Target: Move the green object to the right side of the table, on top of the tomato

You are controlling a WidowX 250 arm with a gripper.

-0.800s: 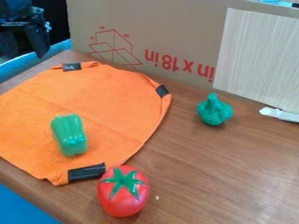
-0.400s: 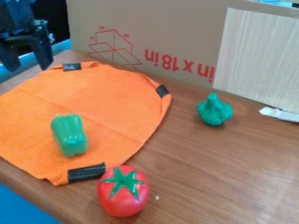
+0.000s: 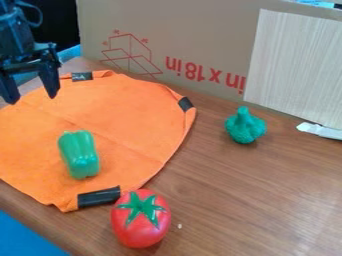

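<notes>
- two green things sit out for you: a green pepper (image 3: 80, 155) on the orange cloth (image 3: 123, 112), and a bumpy green toy (image 3: 245, 127) on the brown table (image 3: 234, 200).
- your gripper (image 3: 33, 99) is up over the far left part of the cloth, with its fingers wide apart and nothing in them.
- the pepper is likely the one you want, as it is nearer your gripper; check that first.
- your job now, i think, is to get to the pepper. go right and toward the camera, and come over its middle before you go down.
- turn so one finger goes on each long side of it.
- go down slow. if you pinch too low, you may grab the cloth too.
- the red tomato (image 3: 141, 222) is near the cloth's front edge. its top is round, so the pepper could roll off; set it down softly.
</notes>
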